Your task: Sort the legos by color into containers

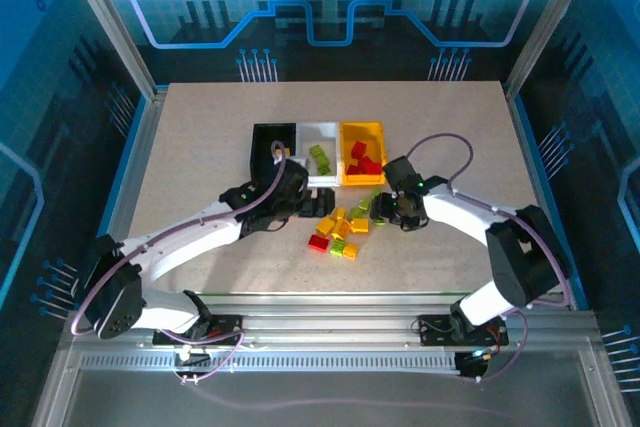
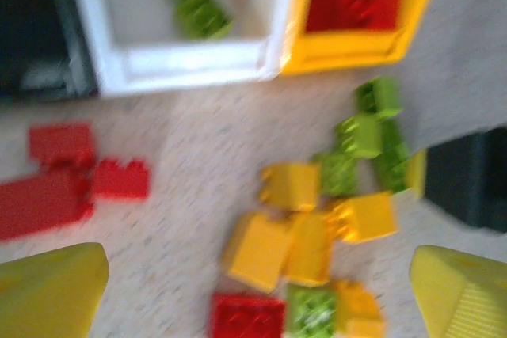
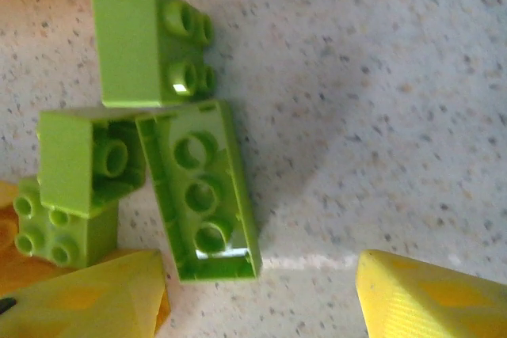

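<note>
Four lime-green plastic bricks (image 3: 91,164) are clustered on the speckled tabletop (image 3: 380,116) just ahead of the right gripper (image 3: 261,275), whose fingers are held apart. The long upturned brick (image 3: 202,187) is aligned lengthwise with the approach, so its narrow width would be spanned.

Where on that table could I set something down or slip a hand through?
Bare speckled tabletop lies left of the black plastic bin, right of the yellow-orange plastic bin, and behind both. Crowded: before the bins, loose red, yellow and green plastic bricks lie between the left gripper and right gripper.
</note>
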Available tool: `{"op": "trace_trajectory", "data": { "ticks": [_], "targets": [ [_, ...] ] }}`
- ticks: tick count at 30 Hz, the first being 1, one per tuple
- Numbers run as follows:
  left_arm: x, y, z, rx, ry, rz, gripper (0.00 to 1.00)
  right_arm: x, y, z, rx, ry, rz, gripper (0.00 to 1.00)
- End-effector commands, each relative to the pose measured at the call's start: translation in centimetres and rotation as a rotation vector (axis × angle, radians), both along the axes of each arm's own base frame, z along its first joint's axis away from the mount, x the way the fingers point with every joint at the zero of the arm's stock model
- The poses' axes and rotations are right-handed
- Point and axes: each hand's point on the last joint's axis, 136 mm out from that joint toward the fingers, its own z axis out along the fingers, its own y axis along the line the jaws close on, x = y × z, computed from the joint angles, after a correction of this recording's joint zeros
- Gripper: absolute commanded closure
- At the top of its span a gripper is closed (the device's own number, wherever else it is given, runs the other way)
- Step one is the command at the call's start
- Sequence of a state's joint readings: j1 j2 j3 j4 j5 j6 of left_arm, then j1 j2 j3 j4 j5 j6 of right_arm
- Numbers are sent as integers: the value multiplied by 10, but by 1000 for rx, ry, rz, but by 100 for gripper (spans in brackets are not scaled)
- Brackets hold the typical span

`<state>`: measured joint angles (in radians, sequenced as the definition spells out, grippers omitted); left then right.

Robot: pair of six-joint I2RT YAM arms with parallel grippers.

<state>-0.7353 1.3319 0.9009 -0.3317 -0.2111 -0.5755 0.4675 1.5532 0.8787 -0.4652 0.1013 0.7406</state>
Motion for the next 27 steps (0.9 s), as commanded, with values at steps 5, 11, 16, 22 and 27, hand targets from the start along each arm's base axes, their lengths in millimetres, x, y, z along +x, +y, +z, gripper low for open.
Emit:
{"op": "trace_trajectory", "data": {
  "ticks": [5, 11, 16, 22, 27],
  "targets": [
    [-16, 33, -6, 21, -2, 102, 1, 13, 11, -9, -85, 5, 45, 35],
    [-15, 38, -6, 36, -3, 113, 1, 7, 2, -21, -196, 72, 33, 37],
    [-15, 43, -5, 41, -4, 129, 1, -5, -18, -29, -269, 119, -3, 49],
    [-15, 51, -6, 50, -2, 147, 1, -7, -30, -21, -251, 82, -19, 62],
    [-16, 70, -6, 74, -7, 200, 1, 1, -17, 24, -168, -56, 36, 67]
  ]
}}
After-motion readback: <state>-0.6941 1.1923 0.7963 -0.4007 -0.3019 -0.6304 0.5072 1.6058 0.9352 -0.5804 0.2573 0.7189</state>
